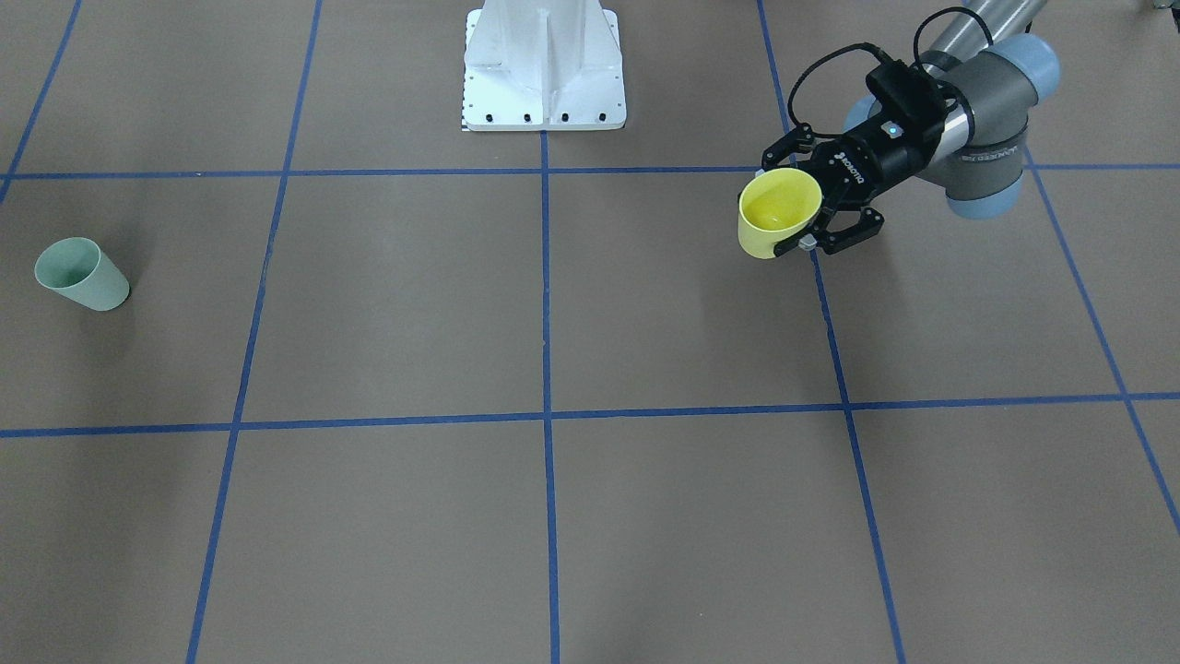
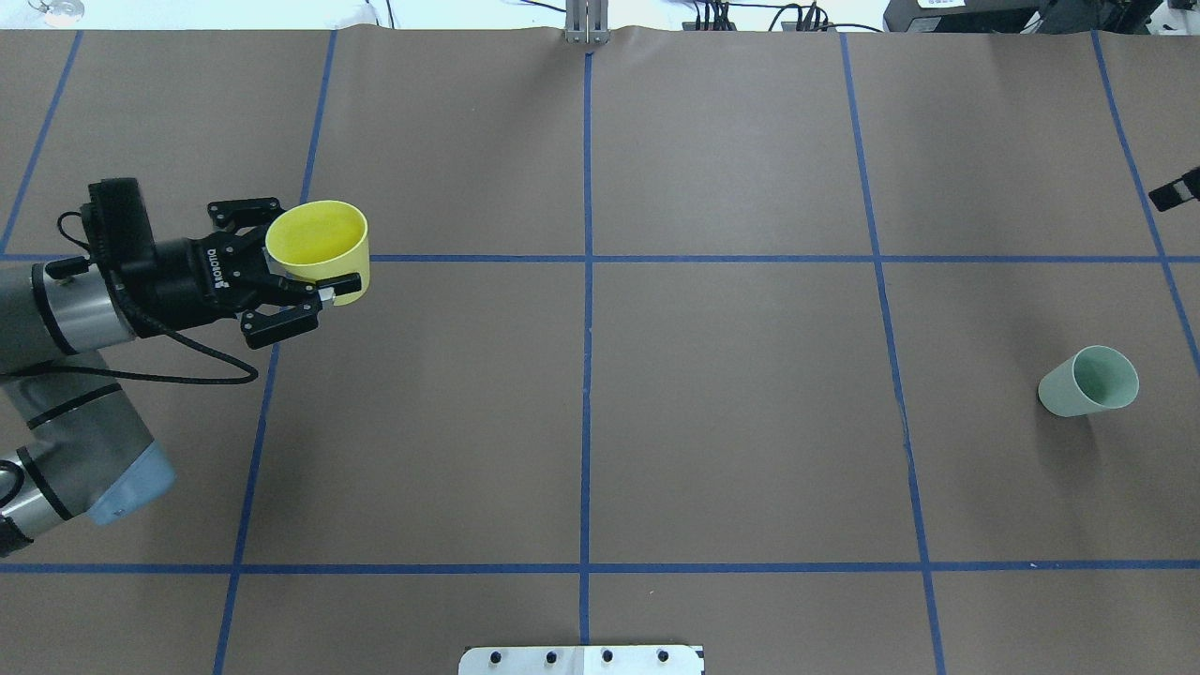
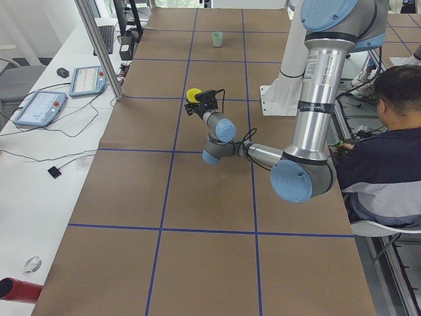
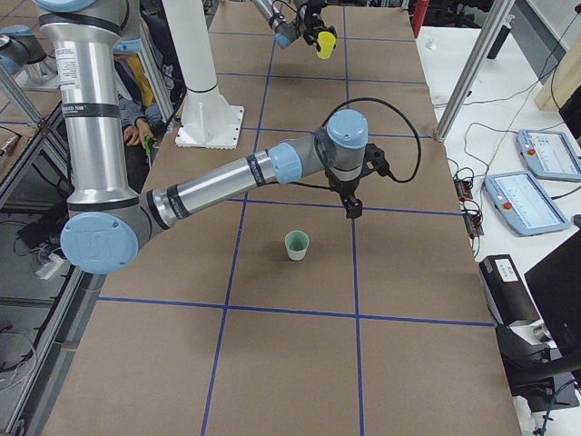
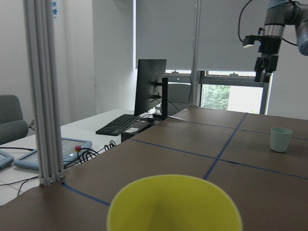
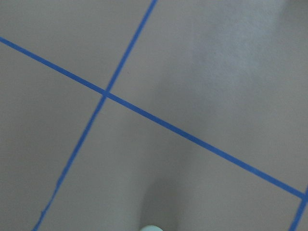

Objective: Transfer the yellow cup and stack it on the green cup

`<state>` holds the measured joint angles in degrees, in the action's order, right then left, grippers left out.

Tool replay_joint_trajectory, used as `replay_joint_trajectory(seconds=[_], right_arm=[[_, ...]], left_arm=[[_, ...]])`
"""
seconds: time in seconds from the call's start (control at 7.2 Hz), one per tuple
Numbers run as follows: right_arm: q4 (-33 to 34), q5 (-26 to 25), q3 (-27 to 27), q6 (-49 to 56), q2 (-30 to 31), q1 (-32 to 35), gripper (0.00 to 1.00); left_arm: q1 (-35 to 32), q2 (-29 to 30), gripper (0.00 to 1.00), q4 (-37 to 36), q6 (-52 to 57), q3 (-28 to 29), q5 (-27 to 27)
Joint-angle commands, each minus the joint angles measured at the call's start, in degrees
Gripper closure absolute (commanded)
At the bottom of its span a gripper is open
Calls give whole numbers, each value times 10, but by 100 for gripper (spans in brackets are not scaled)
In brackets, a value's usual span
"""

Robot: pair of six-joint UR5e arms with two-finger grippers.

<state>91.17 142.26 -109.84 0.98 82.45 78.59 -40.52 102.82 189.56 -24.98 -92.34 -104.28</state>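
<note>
The table point(image 2: 600, 422) shows the pick done: at the overhead's left, the left claw point(image 2: 305, 251) is clamped on the upright yellow cup point(image 1: 774, 217), which looks lifted. The green cup point(image 2: 1087, 382) stands alone at lower right, well apart. Carrying across and stacking are left. The right claw point(image 4: 352, 207) is open.

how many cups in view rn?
2. The yellow cup is gripped in the left hand, on the robot's left side. The green cup stands upright by itself on the table, far over on the robot's right. No others are visible.
</note>
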Motion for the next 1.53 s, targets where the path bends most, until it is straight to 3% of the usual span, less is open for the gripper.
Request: replay_joint_trajectory(seconds=[0.0, 0.28, 0.69, 0.97, 1.25, 1.39], right_arm=[[-51, 14, -6, -156, -70, -60, 1], [-128, 6, 0, -341, -146, -153, 1], [-127, -80, 1, -545, -264, -284, 1], [-115, -130, 22, -632, -316, -353, 1], [-38, -132, 30, -683, -378, -387, 1], [-36, -138, 32, -709, -388, -395, 1]], left_arm=[[17, 40, 100, -110, 5, -49, -36], [50, 59, 100, -139, 60, -47, -32], [62, 62, 100, -140, 69, -41, -30], [73, 62, 100, -139, 87, -42, -29], [115, 64, 100, -138, 105, -41, 39], [123, 67, 100, -138, 112, -42, 49]])
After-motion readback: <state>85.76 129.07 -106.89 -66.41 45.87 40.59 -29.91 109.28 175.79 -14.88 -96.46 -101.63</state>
